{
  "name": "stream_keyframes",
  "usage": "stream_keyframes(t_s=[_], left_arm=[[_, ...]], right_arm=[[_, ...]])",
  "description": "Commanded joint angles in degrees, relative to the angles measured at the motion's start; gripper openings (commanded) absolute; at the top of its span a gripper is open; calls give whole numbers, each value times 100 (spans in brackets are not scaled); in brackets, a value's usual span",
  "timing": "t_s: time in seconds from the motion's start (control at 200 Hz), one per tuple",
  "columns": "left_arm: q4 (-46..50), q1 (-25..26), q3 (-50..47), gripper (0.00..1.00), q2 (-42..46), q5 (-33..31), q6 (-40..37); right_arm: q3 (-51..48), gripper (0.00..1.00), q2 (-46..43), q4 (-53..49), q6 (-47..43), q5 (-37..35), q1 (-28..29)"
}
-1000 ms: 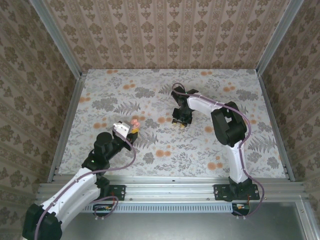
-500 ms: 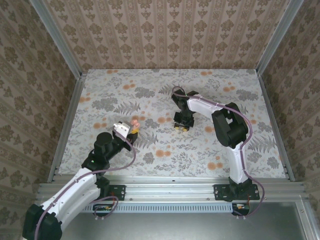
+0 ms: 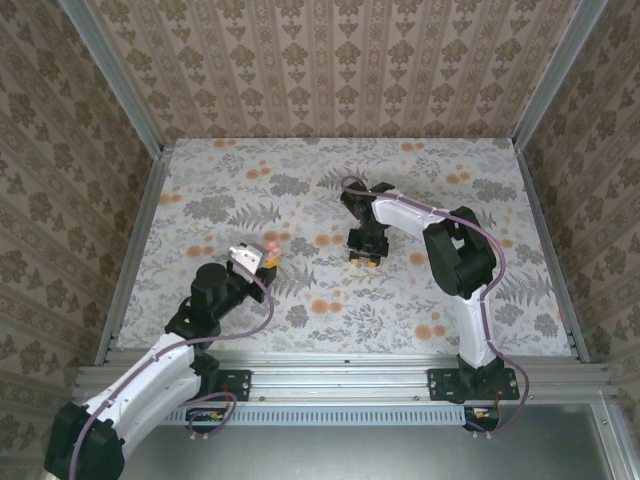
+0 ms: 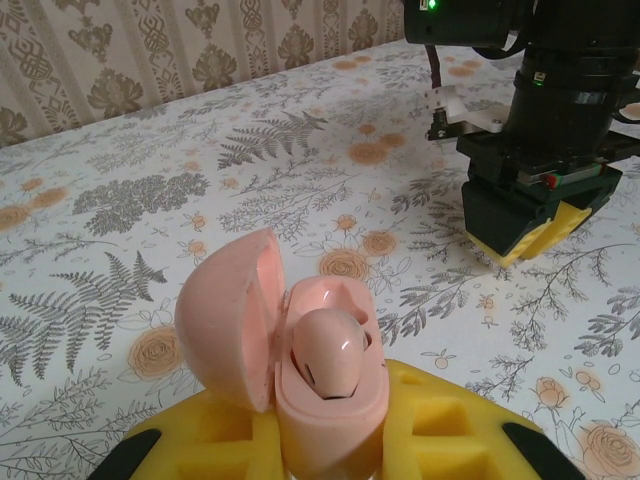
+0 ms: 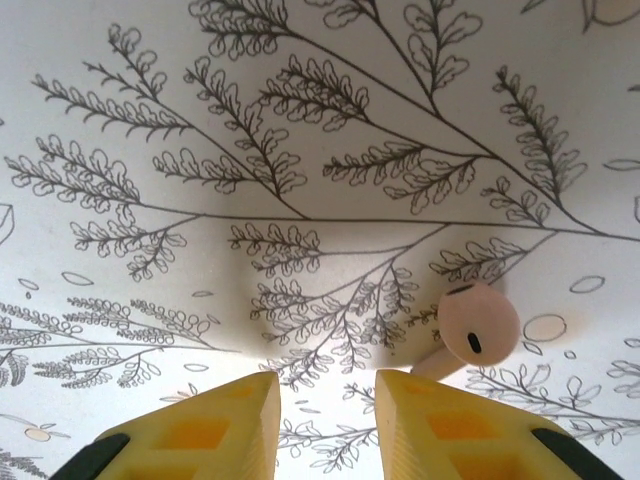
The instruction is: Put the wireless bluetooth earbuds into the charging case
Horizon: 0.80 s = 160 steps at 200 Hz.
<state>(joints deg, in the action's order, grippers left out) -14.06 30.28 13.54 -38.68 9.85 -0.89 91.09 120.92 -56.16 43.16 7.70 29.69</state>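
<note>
My left gripper (image 3: 266, 258) is shut on the salmon-pink charging case (image 4: 335, 425), holding it above the table at the left. Its lid (image 4: 222, 318) stands open, and one pale earbud (image 4: 330, 355) sits in the case's paler inner face. My right gripper (image 3: 364, 256) stands low over the middle of the table, pointing down, and its jaws are open with nothing between them. The other earbud (image 5: 478, 322) lies on the tablecloth just beyond the tip of the right-hand yellow finger (image 5: 460, 430), outside the gap. That gripper (image 4: 525, 225) also shows in the left wrist view, to the right of the case.
The flowered tablecloth (image 3: 300, 190) is walled in by patterned panels behind and on both sides. Orange printed flower blotches (image 3: 323, 306) dot the cloth. The right arm (image 3: 455, 250) arches over the table's right half.
My right gripper has shifted a little nearer over the cloth. The left gripper and the case have stayed almost still.
</note>
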Motion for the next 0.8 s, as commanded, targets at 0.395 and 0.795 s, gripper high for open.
stream_keyframes(t_s=[0.395, 0.795], left_arm=[[-243, -29, 161, 9, -266, 316, 36], [-188, -36, 158, 9, -189, 239, -26]], right_arm=[[1006, 33, -438, -1116, -790, -120, -263], [1711, 40, 203, -1796, -1273, -483, -526]])
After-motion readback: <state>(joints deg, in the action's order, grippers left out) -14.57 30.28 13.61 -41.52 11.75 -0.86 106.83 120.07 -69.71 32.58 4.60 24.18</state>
